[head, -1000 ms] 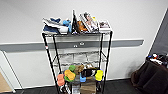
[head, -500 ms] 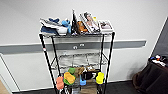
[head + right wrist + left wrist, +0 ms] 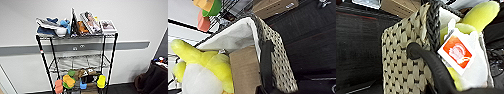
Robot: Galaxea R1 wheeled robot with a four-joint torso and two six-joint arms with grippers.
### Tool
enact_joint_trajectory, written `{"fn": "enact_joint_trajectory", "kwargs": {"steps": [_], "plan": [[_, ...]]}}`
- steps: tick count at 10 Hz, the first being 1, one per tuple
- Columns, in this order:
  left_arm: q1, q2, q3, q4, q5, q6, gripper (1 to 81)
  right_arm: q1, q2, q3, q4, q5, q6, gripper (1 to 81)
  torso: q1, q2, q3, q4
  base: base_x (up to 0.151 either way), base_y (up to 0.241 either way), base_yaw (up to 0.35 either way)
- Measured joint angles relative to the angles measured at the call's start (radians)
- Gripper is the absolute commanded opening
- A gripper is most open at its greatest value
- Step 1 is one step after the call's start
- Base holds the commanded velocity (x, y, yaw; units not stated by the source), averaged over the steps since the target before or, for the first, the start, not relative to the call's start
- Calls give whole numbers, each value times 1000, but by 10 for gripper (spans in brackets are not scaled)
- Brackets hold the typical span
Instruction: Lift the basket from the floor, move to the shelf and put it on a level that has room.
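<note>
The shelf of thin black poles stands ahead against a white wall. Its middle level is a bare grey wire grid. The basket shows close up in the left wrist view: beige speckled weave, dark braided rim, a dark handle and a yellow and white plush with an orange tag. The right wrist view gives the other side of the basket, with white lining, the plush and a brown card. Dark carpet floor lies behind it.
Books, a white bowl and blue items crowd the top tier. Coloured soft things fill the lower tier. A brown cardboard box sits on the floor by the rack. Something dark stands at the right.
The whole head view has shifted: the shelf now shows slightly larger and lower, so the camera has come closer. Nothing on the shelf has moved.
</note>
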Motion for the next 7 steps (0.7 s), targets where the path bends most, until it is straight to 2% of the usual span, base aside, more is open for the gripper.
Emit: {"fn": "enact_joint_trajectory", "kwargs": {"steps": [7], "plan": [[0, 1, 0, 0, 1, 0, 10, -1, 0, 0, 0, 1, 0, 10, 0, 0, 0, 0, 132, 0, 0]]}}
